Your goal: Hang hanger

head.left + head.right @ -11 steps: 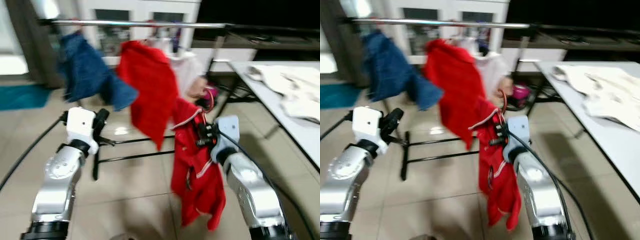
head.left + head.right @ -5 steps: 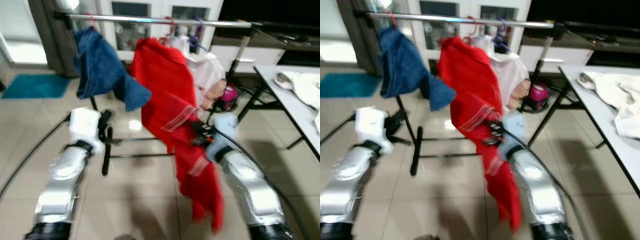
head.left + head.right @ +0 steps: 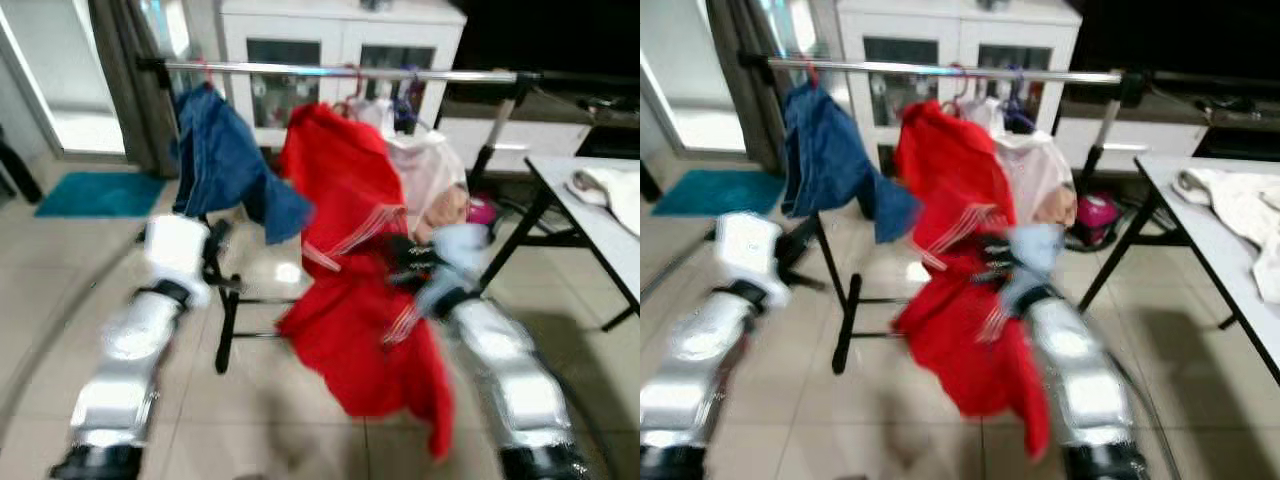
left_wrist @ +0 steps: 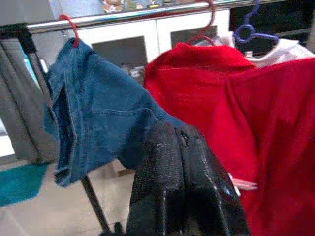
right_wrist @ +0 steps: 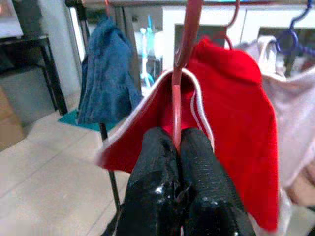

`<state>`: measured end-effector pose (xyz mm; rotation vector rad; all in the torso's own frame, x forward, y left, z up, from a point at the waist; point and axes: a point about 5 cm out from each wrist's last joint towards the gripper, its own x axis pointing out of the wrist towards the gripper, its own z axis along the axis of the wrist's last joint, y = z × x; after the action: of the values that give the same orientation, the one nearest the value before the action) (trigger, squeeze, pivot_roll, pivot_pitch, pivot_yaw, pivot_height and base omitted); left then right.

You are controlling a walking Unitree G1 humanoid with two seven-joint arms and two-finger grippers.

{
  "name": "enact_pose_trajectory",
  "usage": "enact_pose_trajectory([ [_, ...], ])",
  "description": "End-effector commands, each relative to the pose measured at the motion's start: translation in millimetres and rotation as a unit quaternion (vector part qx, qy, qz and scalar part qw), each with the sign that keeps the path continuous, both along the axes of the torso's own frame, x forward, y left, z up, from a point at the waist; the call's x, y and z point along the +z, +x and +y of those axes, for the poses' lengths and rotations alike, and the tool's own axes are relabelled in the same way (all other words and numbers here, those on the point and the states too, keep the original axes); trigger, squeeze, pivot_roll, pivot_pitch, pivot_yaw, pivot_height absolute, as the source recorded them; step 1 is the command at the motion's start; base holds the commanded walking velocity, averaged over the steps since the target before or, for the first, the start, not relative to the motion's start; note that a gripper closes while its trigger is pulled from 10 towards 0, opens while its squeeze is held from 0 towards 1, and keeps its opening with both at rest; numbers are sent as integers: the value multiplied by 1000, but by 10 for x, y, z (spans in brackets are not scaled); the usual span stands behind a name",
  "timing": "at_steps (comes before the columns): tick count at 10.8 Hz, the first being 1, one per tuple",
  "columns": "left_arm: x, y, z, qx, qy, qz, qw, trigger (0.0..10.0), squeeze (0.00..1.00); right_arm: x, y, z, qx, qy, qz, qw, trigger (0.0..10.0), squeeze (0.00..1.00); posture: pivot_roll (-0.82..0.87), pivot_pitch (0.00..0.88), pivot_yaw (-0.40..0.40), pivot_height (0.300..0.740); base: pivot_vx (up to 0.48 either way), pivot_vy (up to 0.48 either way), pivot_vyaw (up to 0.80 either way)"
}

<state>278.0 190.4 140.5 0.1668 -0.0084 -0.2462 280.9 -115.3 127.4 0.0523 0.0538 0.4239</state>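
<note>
My right gripper [image 5: 178, 142] is shut on the stem of a red hanger [image 5: 178, 93]. A red jacket with white stripes [image 3: 360, 340] hangs from that hanger, in front of the rack and below the silver rail [image 3: 330, 72]. On the rail hang a blue denim garment [image 3: 225, 165], a red garment [image 3: 335, 170] and a pale garment [image 3: 425, 170], each on its own hook. My left gripper [image 4: 179, 135] is shut and empty, raised near the denim garment. The head views are blurred.
The rack's black foot [image 3: 228, 330] stands on the tiled floor between my arms. A white table [image 3: 590, 215] with white cloths [image 3: 610, 185] is at the right. A white cabinet [image 3: 340, 40] stands behind the rail, and a teal mat [image 3: 100, 195] lies at the left.
The camera has turned and the scene has shifted. My right gripper still holds the hanger; the red jacket has swung out to the left beneath it.
</note>
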Motion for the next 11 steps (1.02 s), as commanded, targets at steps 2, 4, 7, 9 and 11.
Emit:
enact_pose_trajectory([
  [2,10,13,-99,-22,3,-1,1000,10000,0,113,37,-117,-17,-14,-37,999,10000,0,5,0,-9,740,339,0,0],
  [4,11,4,-94,-27,8,0,1000,10000,0,129,39,-86,-2,-31,-51,998,10000,0,9,0,-8,740,339,0,0],
  [7,-8,-15,-96,-34,12,5,999,10000,0,145,44,-73,-6,-40,-59,997,10000,0,8,0,-3,740,338,0,0],
  [9,-14,-10,-100,-36,14,6,999,10000,0,178,62,-91,-13,-72,-80,994,10000,0,6,0,-3,740,341,0,0],
  [11,-19,-10,-99,-36,17,9,999,10000,0,256,126,-148,-51,-97,-109,988,10000,0,11,0,-9,740,339,0,0],
])
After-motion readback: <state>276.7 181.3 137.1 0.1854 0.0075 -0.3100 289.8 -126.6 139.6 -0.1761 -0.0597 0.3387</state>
